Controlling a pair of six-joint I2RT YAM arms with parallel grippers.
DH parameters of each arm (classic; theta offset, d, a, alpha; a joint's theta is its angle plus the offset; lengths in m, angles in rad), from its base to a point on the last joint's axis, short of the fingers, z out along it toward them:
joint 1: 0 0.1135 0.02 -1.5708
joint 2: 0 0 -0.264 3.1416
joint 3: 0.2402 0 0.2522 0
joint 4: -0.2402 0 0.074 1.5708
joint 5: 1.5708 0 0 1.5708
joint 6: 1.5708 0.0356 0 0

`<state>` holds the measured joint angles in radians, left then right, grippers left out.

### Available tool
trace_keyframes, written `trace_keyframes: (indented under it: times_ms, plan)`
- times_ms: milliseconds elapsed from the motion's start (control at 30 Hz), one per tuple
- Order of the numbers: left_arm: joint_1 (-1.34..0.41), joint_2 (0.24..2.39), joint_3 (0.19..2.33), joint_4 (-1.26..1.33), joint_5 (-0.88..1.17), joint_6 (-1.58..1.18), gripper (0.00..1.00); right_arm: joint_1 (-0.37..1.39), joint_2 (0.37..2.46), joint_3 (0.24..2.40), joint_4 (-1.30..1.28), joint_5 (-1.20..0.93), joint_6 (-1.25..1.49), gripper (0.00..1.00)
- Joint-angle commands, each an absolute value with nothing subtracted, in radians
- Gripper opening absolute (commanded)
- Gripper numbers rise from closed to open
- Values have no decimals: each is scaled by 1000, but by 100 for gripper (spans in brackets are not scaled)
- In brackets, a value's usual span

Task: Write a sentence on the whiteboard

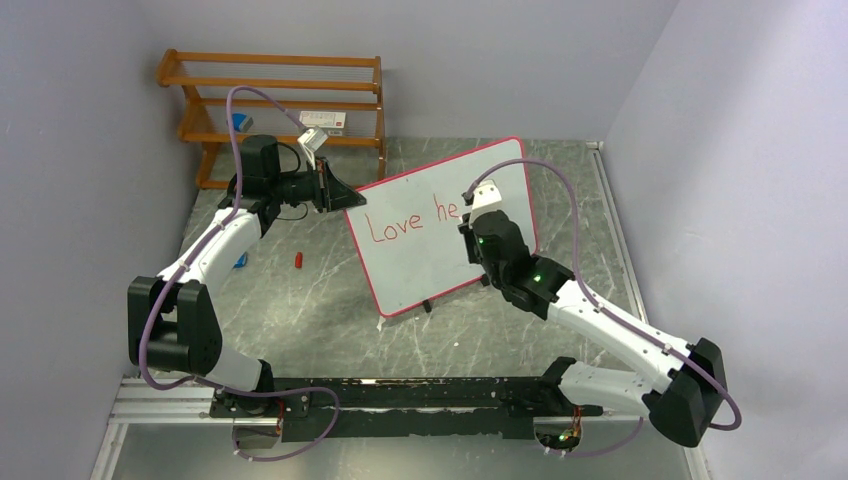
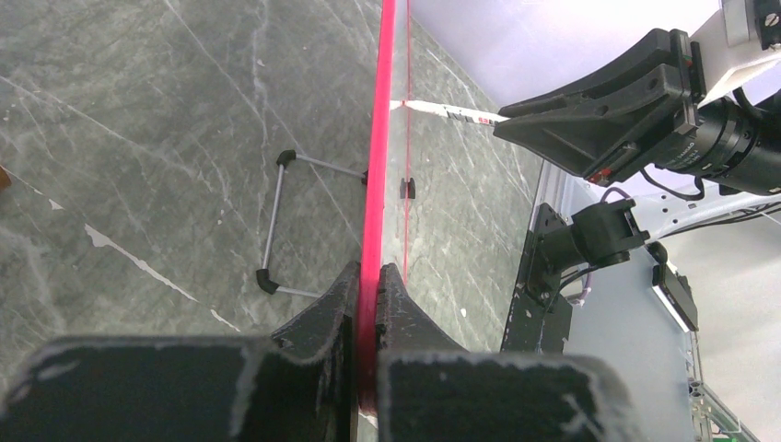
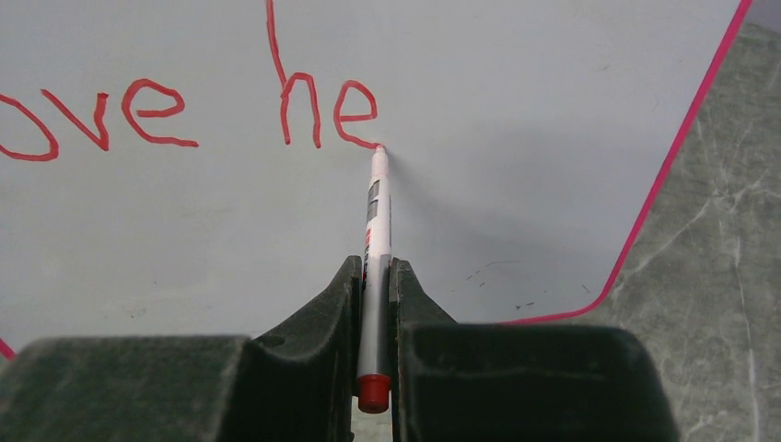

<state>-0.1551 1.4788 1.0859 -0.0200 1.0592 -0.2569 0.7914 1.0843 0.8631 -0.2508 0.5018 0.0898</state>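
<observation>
Just ahead of right end effector (image 3: 373, 273): sentence (image 3: 157, 112).

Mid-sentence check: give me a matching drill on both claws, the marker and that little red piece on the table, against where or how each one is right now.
1. left claw
2. right claw
3. marker
4. small red piece

A. lying on the grey table, left of the whiteboard
B. shut on the whiteboard's red edge
C. tip touching the whiteboard just after "he"
D. shut on the marker

Pairs: 1-B, 2-D, 3-C, 4-A
</observation>
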Motion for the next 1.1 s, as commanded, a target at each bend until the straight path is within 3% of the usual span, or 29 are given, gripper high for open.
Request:
trace_keyframes:
  times_ms: [0,1067]
  plan:
    - [-184,1518,1066,-119,1009,-191,5,785,1049,838,-205,517,86,0]
    - [-184,1518,1067,-121,1014,-188,5,695,1074,859,-128,441,55,0]
